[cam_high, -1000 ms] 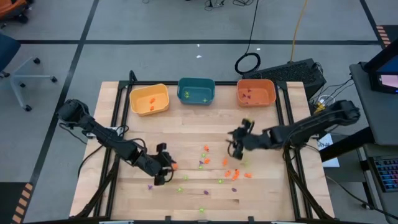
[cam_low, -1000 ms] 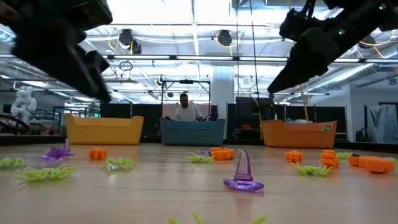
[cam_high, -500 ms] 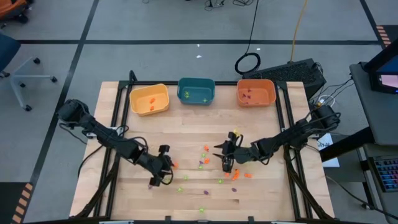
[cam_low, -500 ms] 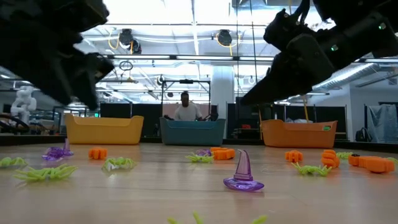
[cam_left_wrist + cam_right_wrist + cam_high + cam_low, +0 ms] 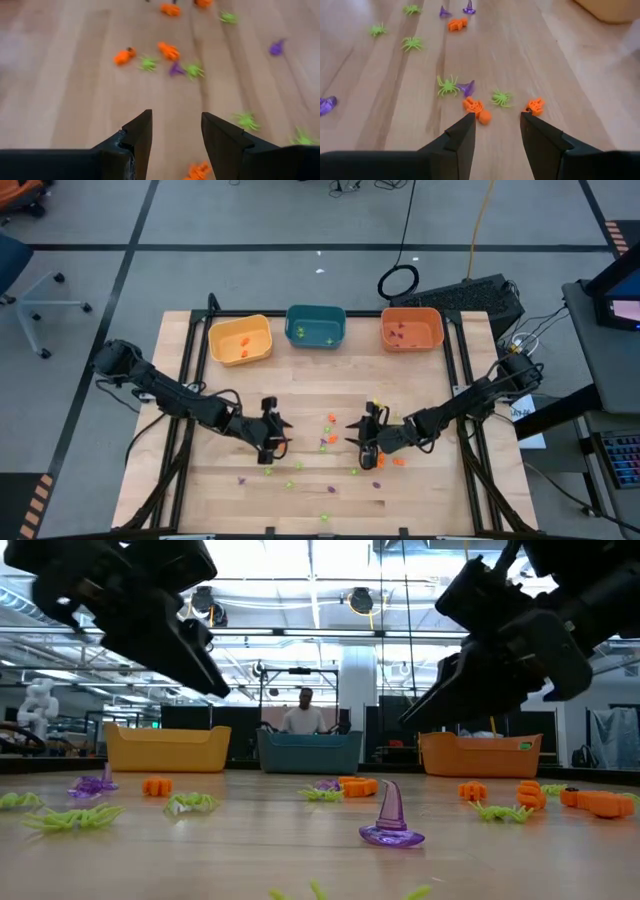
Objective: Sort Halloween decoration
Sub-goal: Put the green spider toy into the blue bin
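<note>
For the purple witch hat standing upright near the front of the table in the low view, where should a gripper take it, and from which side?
Grip the purple witch hat on its cone, just above the flared brim, coming straight down from above. It stands upright on its brim on the table, so the narrow cone fits between open fingers, while the flat brim lies too low to pinch. No trinkets crowd it.

I'm looking straight down on the whole tabletop (image 5: 300, 395), level across it toward the bins (image 5: 168, 748), and closely past each wrist's fingers (image 5: 137, 132); all views share the trinkets (image 5: 476, 107).
</note>
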### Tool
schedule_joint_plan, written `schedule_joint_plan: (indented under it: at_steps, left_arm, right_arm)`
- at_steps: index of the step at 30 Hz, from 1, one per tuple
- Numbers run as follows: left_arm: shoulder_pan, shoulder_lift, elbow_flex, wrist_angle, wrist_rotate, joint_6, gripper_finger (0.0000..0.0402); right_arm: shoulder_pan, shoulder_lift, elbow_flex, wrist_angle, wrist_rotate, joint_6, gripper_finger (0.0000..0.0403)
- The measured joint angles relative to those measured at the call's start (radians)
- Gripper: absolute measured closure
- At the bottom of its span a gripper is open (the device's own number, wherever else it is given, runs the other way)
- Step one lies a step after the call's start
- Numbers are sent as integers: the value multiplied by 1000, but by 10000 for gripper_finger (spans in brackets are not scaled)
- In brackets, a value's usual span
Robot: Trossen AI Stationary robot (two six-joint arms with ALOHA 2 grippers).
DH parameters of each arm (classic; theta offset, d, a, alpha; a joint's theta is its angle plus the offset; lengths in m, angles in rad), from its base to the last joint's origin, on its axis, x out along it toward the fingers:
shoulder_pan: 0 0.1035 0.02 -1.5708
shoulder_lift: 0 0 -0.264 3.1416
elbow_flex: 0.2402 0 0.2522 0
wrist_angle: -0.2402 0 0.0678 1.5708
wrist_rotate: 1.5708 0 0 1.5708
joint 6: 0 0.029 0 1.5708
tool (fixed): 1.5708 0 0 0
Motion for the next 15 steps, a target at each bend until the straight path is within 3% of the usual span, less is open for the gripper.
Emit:
schedule_joint_plan:
  at_steps: [3, 5, 9, 15]
  left_arm:
    - [0, 0, 0, 2, -62, -2, 233]
    - [0, 0, 0, 1, -92, -2, 233]
    - [-1, 0, 0, 1, -166, 26, 233]
    - [21, 0, 0, 0, -182, 107, 233]
  right_arm:
    - [-19, -1, 6, -41, 6, -20, 261]
    - [-40, -15, 33, -170, 31, 21, 261]
    - [-78, -48, 157, -586, 15, 154, 261]
    - [-92, -60, 380, -1109, -135, 291, 261]
